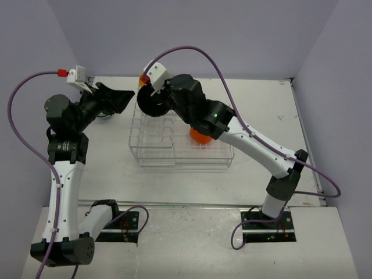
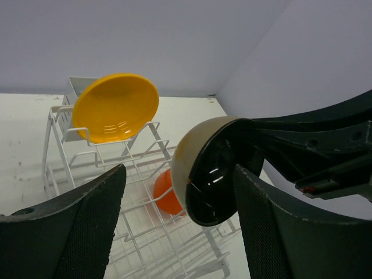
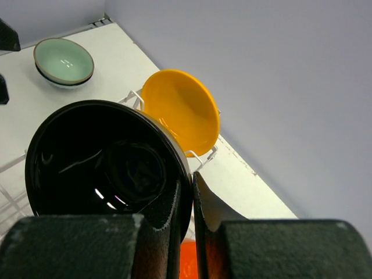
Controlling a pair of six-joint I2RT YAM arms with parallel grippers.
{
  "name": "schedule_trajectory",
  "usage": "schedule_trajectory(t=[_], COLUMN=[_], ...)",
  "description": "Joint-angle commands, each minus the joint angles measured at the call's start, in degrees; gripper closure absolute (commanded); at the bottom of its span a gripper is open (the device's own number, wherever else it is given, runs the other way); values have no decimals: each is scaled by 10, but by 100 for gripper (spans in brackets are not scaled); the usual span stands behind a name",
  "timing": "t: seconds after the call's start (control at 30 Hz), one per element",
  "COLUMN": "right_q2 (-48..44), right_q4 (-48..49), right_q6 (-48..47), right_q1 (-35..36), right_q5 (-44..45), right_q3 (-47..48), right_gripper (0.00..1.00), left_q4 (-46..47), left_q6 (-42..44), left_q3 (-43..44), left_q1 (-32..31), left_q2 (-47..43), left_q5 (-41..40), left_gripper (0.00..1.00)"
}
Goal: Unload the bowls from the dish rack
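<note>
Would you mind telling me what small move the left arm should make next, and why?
Probably reach a little further and close the left gripper on the black bowl. The right gripper pinches its rim above the dish rack, and the bowl appears to sit just beyond the left's open fingers, so this looks like a handover.

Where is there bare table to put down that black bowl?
Bare table lies right of the dish rack and in the strip between rack and near edge. Left of the rack is crowded by the open left fingers and a mint bowl.
</note>
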Motion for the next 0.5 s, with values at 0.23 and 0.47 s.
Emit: schedule_trajectory(t=[0.23,0.47], right_q2=[34,62], right_q4=[38,27], right_q6=[18,25], right_q1=[-9,-9], right_q5=[-16,-23], right_q3=[70,117], right_gripper=[100,100], left_q4=[20,19], left_q6=[-10,-6], left_q3=[-35,-54], left_q1=[-20,-30], left_q2=[-17,-13], left_q5=[15,-1], left_gripper=[28,33])
